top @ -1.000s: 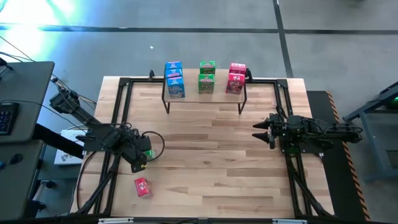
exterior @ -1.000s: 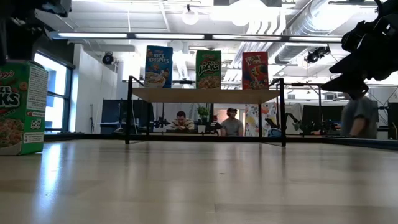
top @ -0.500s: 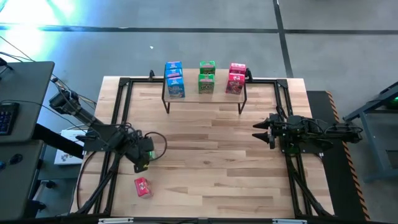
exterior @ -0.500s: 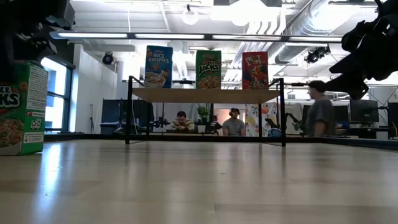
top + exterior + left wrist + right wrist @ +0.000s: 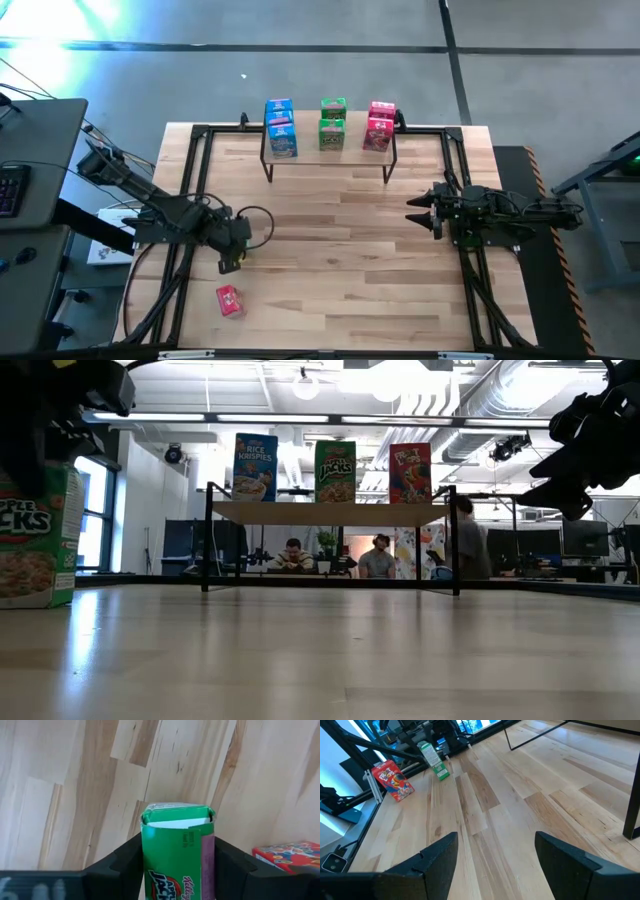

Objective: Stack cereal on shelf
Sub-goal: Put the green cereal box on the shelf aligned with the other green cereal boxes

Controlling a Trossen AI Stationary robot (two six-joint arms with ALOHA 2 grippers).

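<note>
Your left end effector (image 5: 177,865) is clamped on the green cereal box (image 5: 177,851), fingers touching both sides; a red box (image 5: 289,856) lies just beside it on the bench (image 5: 75,795). Your right end effector (image 5: 492,865) waits released.

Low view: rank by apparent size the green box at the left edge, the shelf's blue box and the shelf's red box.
1. Green box, largest, though nearest the camera.
2. Blue box.
3. Red box, slightly smaller than the blue.

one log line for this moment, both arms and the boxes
left gripper: shut on green box | right gripper: open, idle | red box: lying on table | shelf: holds six boxes
</note>
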